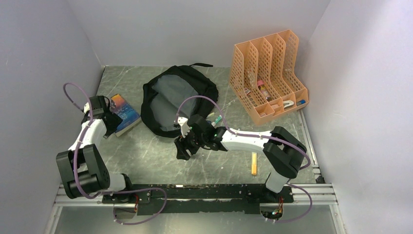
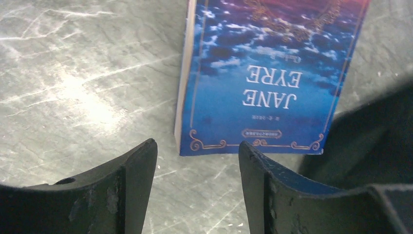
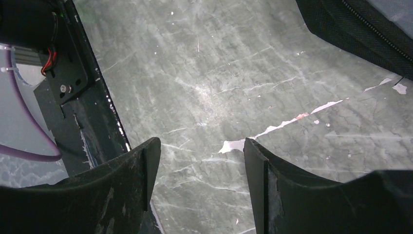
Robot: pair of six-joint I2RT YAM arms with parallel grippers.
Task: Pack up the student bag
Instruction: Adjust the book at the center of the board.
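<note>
1. Black moulded fingers of the left end effector (image 2: 197, 146) stand spread, with nothing held between them.
2. Just past their tips lies a blue-covered paperback book (image 2: 263, 83), flat and cover up, its title "JANE EYRE" upside down in the wrist view. The pictures do not show whether the fingers touch its near edge.
3. Seen from above, that end effector (image 1: 114, 122) sits at the near corner of the book (image 1: 124, 113), at the left of the grey, marble-patterned bench (image 1: 146, 151).
4. The right end effector (image 3: 199, 144) is likewise spread and empty, over bare bench with pale scuffs.
5. The large, soft black fabric student bag (image 1: 178, 100) lies at the middle rear of the bench, unzipped, with grey lining showing. Its near rim (image 3: 360, 24) is just beyond the right end effector (image 1: 184, 148), and the book is just to its left.
6. A short orange-yellow stick (image 1: 253, 163) lies on the bench near the right arm's base, well apart from the bag.
7. An orange mesh file organiser (image 1: 268, 73) stands at the rear right, with small items in its compartments that are too small to identify.
</note>
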